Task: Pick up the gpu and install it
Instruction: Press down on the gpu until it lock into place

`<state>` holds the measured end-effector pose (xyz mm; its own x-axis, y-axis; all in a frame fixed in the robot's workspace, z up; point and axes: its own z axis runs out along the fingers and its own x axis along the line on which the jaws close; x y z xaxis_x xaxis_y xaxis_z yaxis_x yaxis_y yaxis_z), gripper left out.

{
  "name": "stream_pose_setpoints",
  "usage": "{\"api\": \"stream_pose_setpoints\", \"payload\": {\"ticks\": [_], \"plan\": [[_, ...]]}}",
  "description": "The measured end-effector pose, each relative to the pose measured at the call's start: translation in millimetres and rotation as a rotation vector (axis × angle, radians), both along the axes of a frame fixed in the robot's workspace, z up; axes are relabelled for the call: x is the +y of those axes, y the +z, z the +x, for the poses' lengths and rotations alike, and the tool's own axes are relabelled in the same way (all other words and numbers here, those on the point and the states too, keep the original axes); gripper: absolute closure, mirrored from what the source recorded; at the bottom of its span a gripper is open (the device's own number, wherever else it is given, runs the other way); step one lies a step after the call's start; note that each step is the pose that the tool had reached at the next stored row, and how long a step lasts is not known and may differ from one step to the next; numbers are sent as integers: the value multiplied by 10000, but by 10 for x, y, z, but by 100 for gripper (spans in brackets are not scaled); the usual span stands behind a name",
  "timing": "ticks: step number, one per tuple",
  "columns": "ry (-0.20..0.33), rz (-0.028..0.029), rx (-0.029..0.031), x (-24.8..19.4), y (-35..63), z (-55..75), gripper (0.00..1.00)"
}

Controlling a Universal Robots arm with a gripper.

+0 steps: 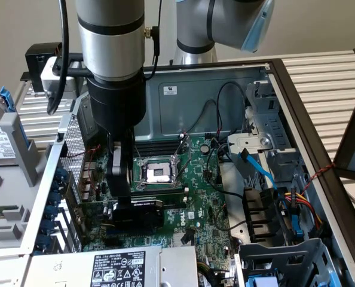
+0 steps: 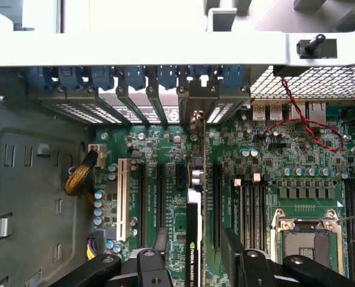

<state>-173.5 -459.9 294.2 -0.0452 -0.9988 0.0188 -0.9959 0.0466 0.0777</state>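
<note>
1. The gpu (image 1: 143, 210) stands on edge in a slot of the motherboard (image 1: 195, 197), just below the empty processor socket (image 1: 158, 173) in the exterior view. In the wrist view I see the gpu (image 2: 193, 251) edge-on, a thin black strip running up to the metal bracket (image 2: 195, 116) at the case's rear slots.
2. My gripper (image 2: 194, 263) straddles the card, one black finger (image 2: 159, 242) on each side, spread wide. I cannot tell whether the pads touch it.
3. In the exterior view my gripper (image 1: 129, 206) comes straight down on the card's top edge.
4. A white slot (image 2: 122, 197) sits beside the card, well apart from it.
5. A red-and-black twisted wire (image 2: 303, 122) loops over the board near the rear ports.
6. Blue clips (image 2: 135, 76) line the case's rear edge.
</note>
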Motion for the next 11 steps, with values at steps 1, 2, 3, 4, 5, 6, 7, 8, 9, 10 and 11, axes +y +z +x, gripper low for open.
{"api": "stream_pose_setpoints", "payload": {"ticks": [1,2,3,4,5,6,7,8,9,10,11], "plan": [[0,0,0,0,0,0,52],[0,0,1,0,0,0,52],[0,-1,1,0,0,0,52],[0,0,0,0,0,0,52],[0,0,1,0,0,0,52],[0,0,0,0,0,0,55],[0,0,0,0,0,0,55],[0,-1,0,0,0,0,61],[0,-1,1,0,0,0,67],[-2,-3,0,0,1,-2,67],[-21,-3,-15,0,1,-8,73]]}}
